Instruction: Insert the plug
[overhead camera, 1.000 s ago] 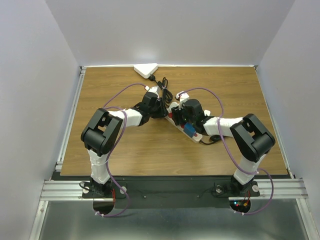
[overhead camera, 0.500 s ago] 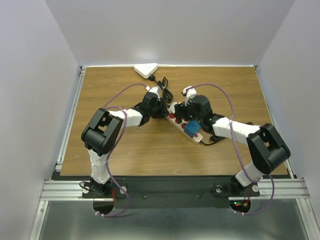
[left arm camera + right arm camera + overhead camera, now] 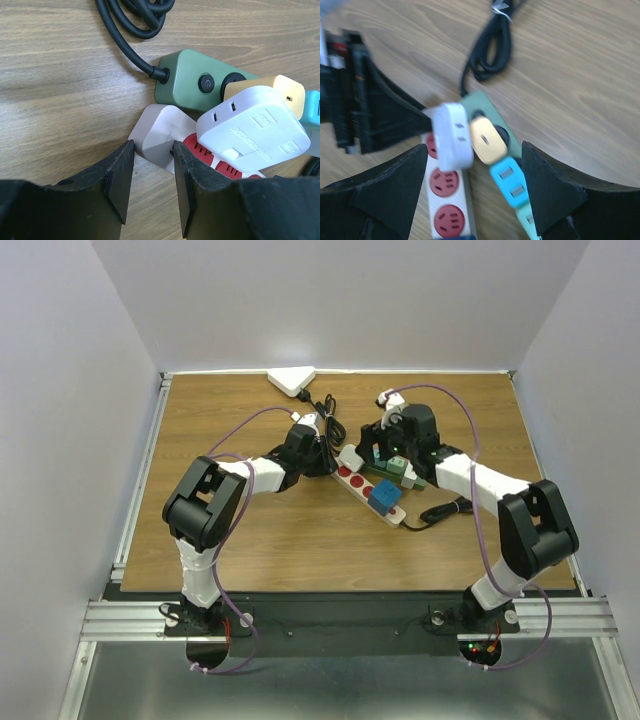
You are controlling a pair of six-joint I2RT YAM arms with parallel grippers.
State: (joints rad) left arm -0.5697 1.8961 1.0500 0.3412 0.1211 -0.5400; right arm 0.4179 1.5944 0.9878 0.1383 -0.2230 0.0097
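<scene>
A white plug (image 3: 250, 125) sits beside the end red socket of the white power strip (image 3: 160, 135). It also shows in the right wrist view (image 3: 452, 135) and from above (image 3: 351, 456). My left gripper (image 3: 152, 150) is shut on the strip's end corner, low on the table (image 3: 325, 455). My right gripper (image 3: 474, 150) is wide open and empty. It hangs above the plug and the green strip (image 3: 480, 102), to the right of the white strip (image 3: 393, 455). The right wrist view is blurred.
The green strip (image 3: 195, 82) carries a yellow adapter (image 3: 280, 90) and a cyan one (image 3: 312, 107). A coiled black cable (image 3: 492, 45) lies behind it. A blue plug (image 3: 385, 498) sits in the white strip's near end. A white triangular box (image 3: 292, 380) lies at the back edge.
My right gripper has lifted and drawn back to the right, off the white strip, leaving the white plug beside the end red socket. The left arm has not moved.
</scene>
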